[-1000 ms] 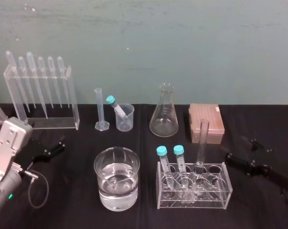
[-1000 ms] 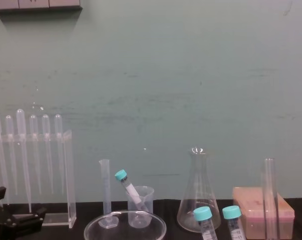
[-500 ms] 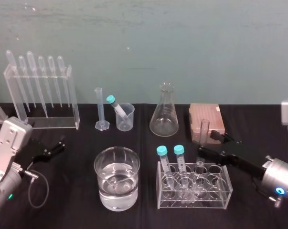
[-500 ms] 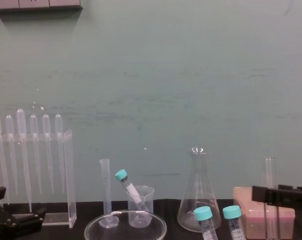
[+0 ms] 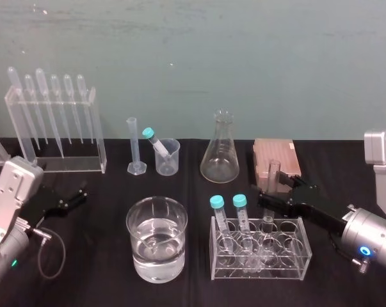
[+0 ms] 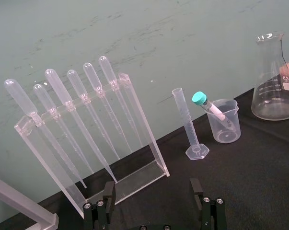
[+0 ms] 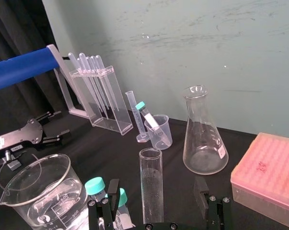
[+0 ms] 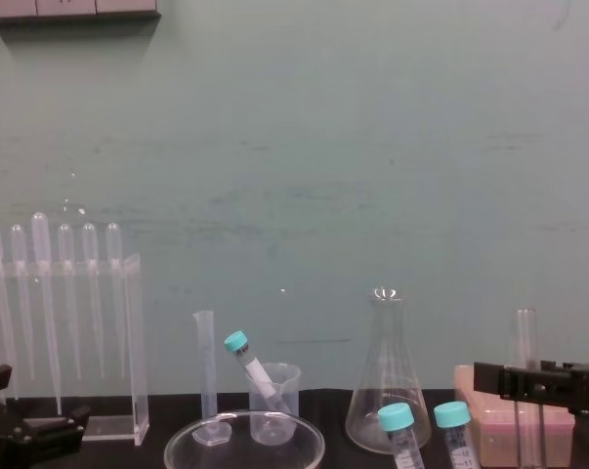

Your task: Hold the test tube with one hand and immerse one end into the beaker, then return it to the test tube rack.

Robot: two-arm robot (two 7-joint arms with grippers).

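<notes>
While poised astride test tube (image 7: 151, 189) (upright in rack (image 5: 289, 263)) with right gripper (image 7: 156, 187) spread wide, could tip it if closed off-centre; no grip yet. Idle, likewise spread, at left gripper (image 6: 153, 186).

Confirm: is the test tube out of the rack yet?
No, the test tube stands upright in the rack, with the open right gripper around it.

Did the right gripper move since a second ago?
Yes. The right gripper has slid left, from beyond the test tube rack's right end to around the test tube standing in it, fingers open either side.
</notes>
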